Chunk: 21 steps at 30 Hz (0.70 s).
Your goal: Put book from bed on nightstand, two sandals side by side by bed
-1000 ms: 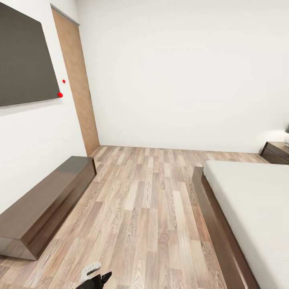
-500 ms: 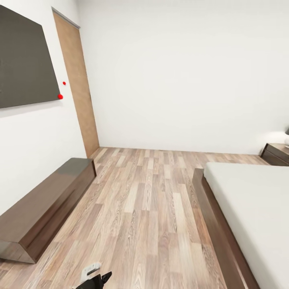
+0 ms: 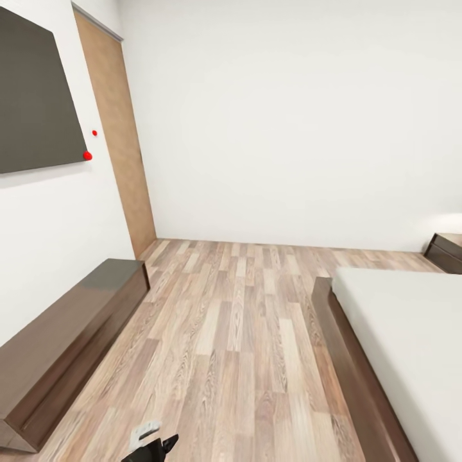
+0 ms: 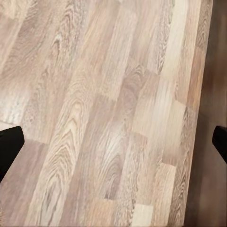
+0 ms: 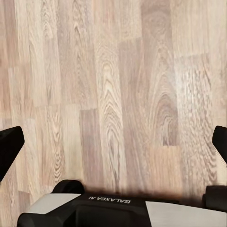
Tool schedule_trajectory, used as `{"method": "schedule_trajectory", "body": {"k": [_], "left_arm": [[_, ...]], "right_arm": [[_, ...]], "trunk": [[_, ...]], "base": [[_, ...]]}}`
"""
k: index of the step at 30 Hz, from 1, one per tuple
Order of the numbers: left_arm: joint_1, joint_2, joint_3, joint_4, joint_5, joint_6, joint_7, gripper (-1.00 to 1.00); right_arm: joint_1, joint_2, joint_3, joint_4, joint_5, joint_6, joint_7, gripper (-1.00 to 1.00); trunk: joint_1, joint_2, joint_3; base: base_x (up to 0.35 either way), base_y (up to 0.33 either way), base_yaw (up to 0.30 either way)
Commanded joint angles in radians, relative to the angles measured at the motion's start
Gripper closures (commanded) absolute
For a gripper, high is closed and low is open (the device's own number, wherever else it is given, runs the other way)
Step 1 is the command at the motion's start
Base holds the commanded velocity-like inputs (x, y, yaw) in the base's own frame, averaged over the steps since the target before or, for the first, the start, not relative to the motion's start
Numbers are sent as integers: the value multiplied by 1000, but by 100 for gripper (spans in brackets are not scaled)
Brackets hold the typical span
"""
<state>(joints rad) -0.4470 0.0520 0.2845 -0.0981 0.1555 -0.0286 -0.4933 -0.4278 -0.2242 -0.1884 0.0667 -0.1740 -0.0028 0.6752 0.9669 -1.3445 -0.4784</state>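
The bed, with a whitish mattress and a dark brown frame, lies at the right of the head view. A corner of the reddish-brown nightstand peeks in at the far right edge by the wall. The book and the sandals are out of view. My left gripper is open over bare wood-plank floor, its dark fingertips far apart. My right gripper is open too, above the floor, with nothing between its fingers.
A long dark brown low cabinet runs along the left wall under a dark wall panel. A brown wooden door stands in the far left corner. Wood-plank floor stretches between cabinet and bed. Part of my left arm shows at the bottom.
The whole head view has shifted: the camera moved, so the nightstand slid towards the right edge and the cabinet sits lower. Nothing in the room itself moved.
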Motion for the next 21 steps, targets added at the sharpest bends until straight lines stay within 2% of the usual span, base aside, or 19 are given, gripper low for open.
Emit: {"method": "schedule_trajectory", "body": {"k": [1, 4, 5, 7, 11, 16, 19, 21], "left_arm": [[-1, 0, -16, 2, 4, -15, 13, -100], [-1, -2, -70, 1, -31, -53, 67, -100], [-1, -4, -96, 1, -52, -67, 100, -100], [-1, -10, -117, 1, -74, -77, 137, -100], [-1, -33, -149, 2, -129, -94, 251, -100], [-1, -42, -151, 2, -139, -101, 282, -100], [-1, -41, -148, 3, -123, -121, 285, -100], [-1, -42, -148, 5, -99, -150, 286, -100]], "right_arm": [[-2, 0, 0, 4, -9, 0, 3, -100], [-2, 0, 0, 4, -9, 0, -14, -100], [-2, 0, 0, 4, -9, 0, -29, -100], [-2, 0, 0, 4, -9, 0, -47, -100], [-2, 1, 0, 4, -9, 0, -114, -100], [-2, -1, -1, 3, -9, -2, -133, -100], [-2, -2, -2, 2, -10, -3, -134, -100], [-2, -2, -3, 1, -10, -3, -135, -100]], "trunk": [[1, -1, -1], [1, -1, -1], [1, -1, -1], [1, -1, -1], [1, -1, -1], [1, -1, -1], [1, -1, -1], [1, -1, -1]], "base": [[331, 0, 0], [331, 0, 0], [331, 0, 0], [331, 0, 0], [331, 0, 0], [331, 0, 0], [331, 0, 0], [331, 0, 0]]}}
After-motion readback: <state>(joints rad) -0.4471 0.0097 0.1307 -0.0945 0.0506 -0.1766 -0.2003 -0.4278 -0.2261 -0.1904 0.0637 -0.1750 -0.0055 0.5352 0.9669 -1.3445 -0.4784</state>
